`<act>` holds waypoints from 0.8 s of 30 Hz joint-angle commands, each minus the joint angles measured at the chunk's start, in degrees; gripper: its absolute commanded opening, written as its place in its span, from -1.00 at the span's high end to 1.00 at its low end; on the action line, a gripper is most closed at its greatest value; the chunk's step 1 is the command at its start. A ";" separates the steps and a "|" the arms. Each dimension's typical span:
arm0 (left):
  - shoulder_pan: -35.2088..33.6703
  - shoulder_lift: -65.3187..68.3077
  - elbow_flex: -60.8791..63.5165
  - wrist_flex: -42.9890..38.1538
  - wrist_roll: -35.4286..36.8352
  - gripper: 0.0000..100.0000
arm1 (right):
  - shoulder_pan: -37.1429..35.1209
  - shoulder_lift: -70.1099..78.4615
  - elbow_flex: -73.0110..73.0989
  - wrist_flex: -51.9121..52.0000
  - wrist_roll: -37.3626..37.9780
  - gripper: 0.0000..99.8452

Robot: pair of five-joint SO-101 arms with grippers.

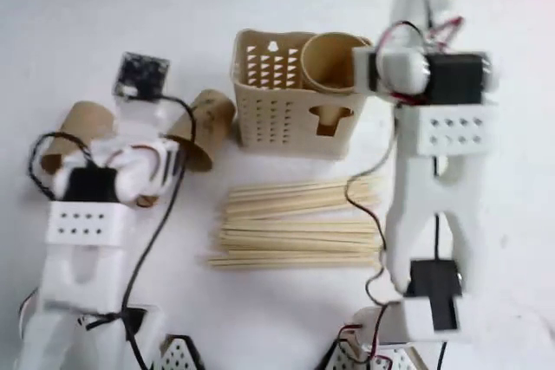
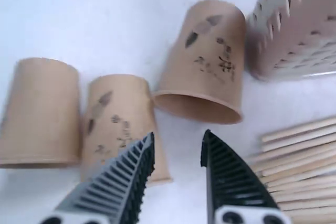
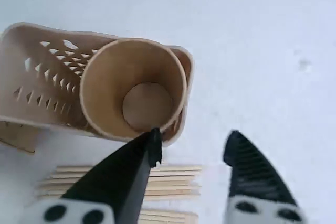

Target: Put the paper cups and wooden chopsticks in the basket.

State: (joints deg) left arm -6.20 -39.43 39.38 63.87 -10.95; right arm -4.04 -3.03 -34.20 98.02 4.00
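Left gripper [image 2: 178,142]: released, jaws apart, nothing between them. It hangs over three paper cups lying on their sides on the white table [image 1: 260,318]: the outer cup [image 2: 39,111], the middle cup [image 2: 118,124] and the basket-side cup [image 2: 205,61]. The basket-side cup lies just beside the basket [image 1: 286,97], at its 9 o'clock, mouth towards my jaws. From above, my left arm covers much of the other two.

Right gripper [image 3: 195,140]: released, empty, over the basket's 3 o'clock end. One upright cup [image 1: 332,62] stands inside that end.

The wooden chopsticks [image 1: 299,223] lie stacked flat on the table at the basket's 6 o'clock, between my arms.

Obstructions: a black cable [image 1: 152,231] trails at the stack's 9 o'clock, and the right arm's wires [image 1: 375,214] hang across its 3 o'clock end.
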 commanded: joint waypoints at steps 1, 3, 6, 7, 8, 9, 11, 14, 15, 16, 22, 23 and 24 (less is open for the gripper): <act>-3.65 -1.71 -13.19 10.99 -7.65 0.67 | 2.33 -8.40 7.47 0.40 5.10 0.96; -6.90 -1.71 -18.11 15.03 -12.66 0.66 | 2.51 -13.14 15.38 -0.84 8.18 0.95; -12.97 -1.71 -22.86 19.34 -18.99 0.56 | 2.68 -22.64 30.68 -7.16 8.97 0.96; -15.52 -1.71 -23.56 20.04 -21.54 0.54 | 2.77 -26.33 36.66 -9.98 9.05 0.96; -18.33 -1.71 -23.74 20.13 -24.35 0.54 | 2.68 -30.37 42.99 -13.14 9.93 0.96; -21.41 -1.71 -23.82 19.96 -27.08 0.54 | 2.42 -34.59 49.67 -16.40 11.52 0.96; -28.35 -1.63 -22.59 17.14 -31.74 0.54 | 2.33 -42.24 62.24 -22.90 14.59 0.95; -37.93 -1.27 -18.02 7.38 -37.89 0.53 | 2.42 -51.47 78.24 -29.85 19.08 0.95; -39.87 -1.19 -15.65 3.78 -39.91 0.53 | 2.33 -53.67 82.55 -31.25 20.66 0.95; -40.75 -1.19 -12.92 0.26 -41.58 0.53 | 2.33 -55.43 86.24 -32.48 21.71 0.95; -39.78 -1.27 3.87 -16.88 -48.88 0.47 | 2.24 -59.65 98.11 -35.91 25.67 0.95; -39.16 -1.19 5.89 -19.16 -49.23 0.45 | 2.24 -60.00 99.25 -36.00 26.11 0.95; -38.37 -1.19 7.91 -21.27 -49.49 0.43 | 2.24 -60.09 100.31 -36.00 26.29 0.95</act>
State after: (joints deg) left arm -46.29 -39.52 43.25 50.15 -58.77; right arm -1.85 -61.67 64.18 63.30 28.79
